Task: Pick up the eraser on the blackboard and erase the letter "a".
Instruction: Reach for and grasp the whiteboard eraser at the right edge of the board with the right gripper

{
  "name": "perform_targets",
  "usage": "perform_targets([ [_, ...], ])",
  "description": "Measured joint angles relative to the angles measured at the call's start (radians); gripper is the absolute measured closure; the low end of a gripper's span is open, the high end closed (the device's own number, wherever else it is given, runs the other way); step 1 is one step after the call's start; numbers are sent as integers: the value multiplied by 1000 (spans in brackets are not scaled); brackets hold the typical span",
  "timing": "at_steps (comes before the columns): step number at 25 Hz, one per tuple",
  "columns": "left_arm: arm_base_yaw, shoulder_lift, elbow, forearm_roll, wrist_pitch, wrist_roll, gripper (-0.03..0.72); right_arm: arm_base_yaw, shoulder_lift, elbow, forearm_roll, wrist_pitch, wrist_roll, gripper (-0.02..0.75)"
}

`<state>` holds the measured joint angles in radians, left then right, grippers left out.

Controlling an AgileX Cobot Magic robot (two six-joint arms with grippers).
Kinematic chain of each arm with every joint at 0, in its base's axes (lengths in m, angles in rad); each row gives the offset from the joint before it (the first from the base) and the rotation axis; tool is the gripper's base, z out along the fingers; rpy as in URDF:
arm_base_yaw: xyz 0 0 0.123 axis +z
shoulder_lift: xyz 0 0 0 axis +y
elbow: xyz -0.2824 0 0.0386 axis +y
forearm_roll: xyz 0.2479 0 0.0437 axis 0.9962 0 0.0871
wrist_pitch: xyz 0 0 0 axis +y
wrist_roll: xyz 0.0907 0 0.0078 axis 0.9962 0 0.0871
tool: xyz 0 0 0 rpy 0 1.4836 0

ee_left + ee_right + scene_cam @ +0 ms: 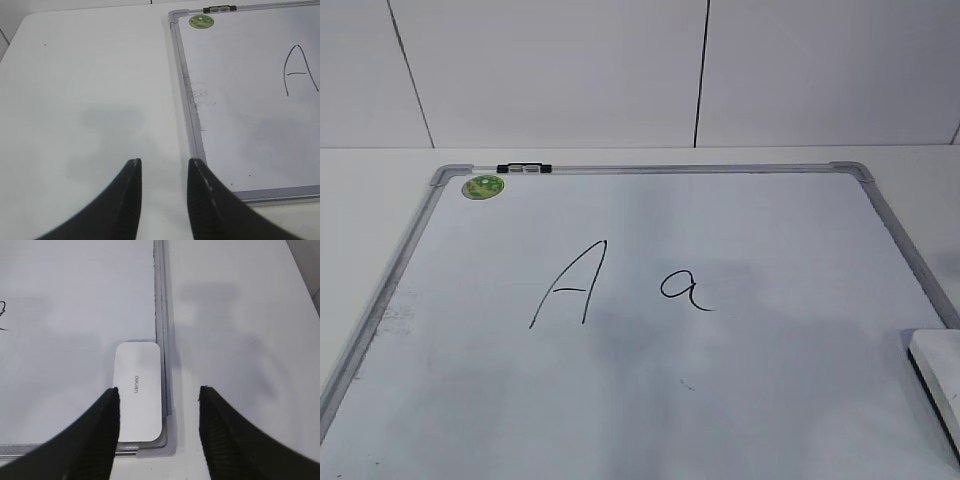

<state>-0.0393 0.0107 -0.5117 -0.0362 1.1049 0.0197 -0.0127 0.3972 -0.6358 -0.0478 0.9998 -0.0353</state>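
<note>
The blackboard (770,380) is a white board in a grey frame, flat on the table. On it are a small "a" (684,290) and a taller capital "A" (566,284). The white eraser (942,368) lies in the board's near right corner; in the right wrist view it (138,390) sits against the frame. My right gripper (159,395) is open above that corner, its left finger beside the eraser's left edge. My left gripper (164,165) is open and empty over bare table, left of the board's frame (192,120). Neither gripper shows in the exterior view.
A round green sticker (483,186) and a black clip (523,168) sit at the board's far left corner. White table (90,90) lies left of the board and also to its right (235,325). A white panelled wall (620,70) stands behind.
</note>
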Motion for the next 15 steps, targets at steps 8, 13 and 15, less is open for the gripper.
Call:
perform_targets([
  [8, 0, 0, 0, 0, 0, 0, 454, 0, 159, 0, 0, -16, 0, 342],
  [13, 0, 0, 0, 0, 0, 0, 454, 0, 229, 0, 2, -49, 0, 342],
  [15, 0, 0, 0, 0, 0, 0, 454, 0, 264, 0, 2, -53, 0, 342],
])
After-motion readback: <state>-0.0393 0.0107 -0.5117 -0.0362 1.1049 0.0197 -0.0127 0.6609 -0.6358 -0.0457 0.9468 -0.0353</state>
